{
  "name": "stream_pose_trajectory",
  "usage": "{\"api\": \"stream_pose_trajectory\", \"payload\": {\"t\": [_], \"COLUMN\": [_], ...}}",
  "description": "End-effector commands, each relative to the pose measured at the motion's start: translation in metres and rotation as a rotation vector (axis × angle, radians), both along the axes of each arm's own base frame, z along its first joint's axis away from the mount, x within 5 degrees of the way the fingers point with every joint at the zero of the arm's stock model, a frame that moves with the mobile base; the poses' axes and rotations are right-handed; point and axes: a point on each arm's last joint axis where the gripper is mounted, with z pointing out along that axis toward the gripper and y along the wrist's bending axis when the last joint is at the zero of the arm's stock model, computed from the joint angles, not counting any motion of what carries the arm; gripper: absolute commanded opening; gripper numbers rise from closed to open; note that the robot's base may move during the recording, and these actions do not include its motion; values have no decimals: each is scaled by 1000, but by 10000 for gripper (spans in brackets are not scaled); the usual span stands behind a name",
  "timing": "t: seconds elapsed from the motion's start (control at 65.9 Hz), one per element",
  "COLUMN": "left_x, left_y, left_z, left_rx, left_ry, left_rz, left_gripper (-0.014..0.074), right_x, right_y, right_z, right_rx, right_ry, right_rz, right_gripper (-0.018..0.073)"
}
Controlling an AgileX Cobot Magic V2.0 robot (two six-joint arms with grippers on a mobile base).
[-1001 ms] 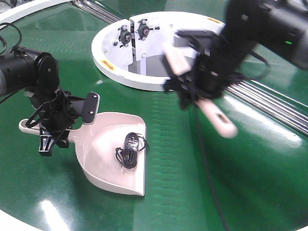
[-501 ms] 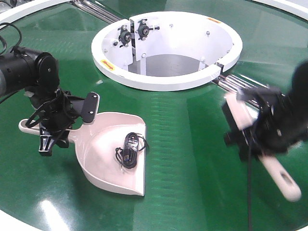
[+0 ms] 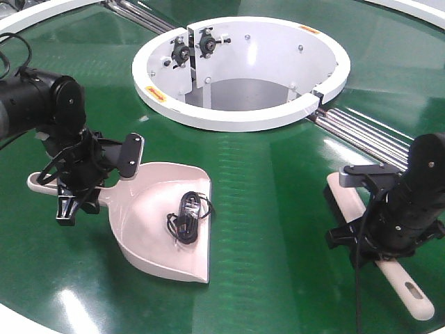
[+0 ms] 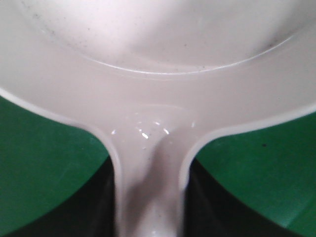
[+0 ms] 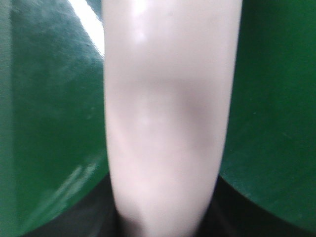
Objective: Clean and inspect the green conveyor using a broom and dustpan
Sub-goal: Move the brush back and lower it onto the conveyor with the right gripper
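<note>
Green conveyor (image 3: pixel 264 209) glossy, curved; left claw (image 3: pixel 75 197) tight on dustpan (image 3: pixel 149 229) handle, right claw (image 3: pixel 377 240) tight on broom (image 3: pixel 398 278).

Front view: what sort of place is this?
Probably an industrial or lab sorting cell: a wide, curved green conveyor with metal rollers circles a white ring housing.

Conveyor (image 3: pixel 278 209) glossy dark green w/ white glare streaks. Dustpan (image 3: pixel 149 229) plain pale pink-beige, black cable (image 3: pixel 186 217) inside. Broom (image 3: pixel 403 289) right of dustpan, same pink-beige. Ring housing (image 3: pixel 229 118) behind dustpan white, yellow stickers (image 3: pixel 309 29). L gripper (image 3: pixel 76 191) & R gripper (image 3: pixel 379 243) black.
</note>
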Motion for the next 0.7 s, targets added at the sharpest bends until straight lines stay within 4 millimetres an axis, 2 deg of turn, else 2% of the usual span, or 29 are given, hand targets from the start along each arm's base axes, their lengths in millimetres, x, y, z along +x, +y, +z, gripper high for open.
{"api": "stream_pose_trajectory", "payload": {"t": [0.0,0.319,0.683], "left_x": [-2,-2,-2], "left_y": [-3,-3,-3], "left_z": [26,26,26], "left_rx": [-34,-34,-34], "left_ry": [-75,-75,-75], "left_rz": [2,2,2], "left_gripper": [-8,-8,-8], "right_x": [3,7,10], "right_y": [-2,-1,-1], "right_z": [5,-15,-17], "right_rx": [-7,-23,-20], "right_ry": [-6,79,55], "right_rz": [-1,45,41], "right_gripper": [-1,11,33]}}
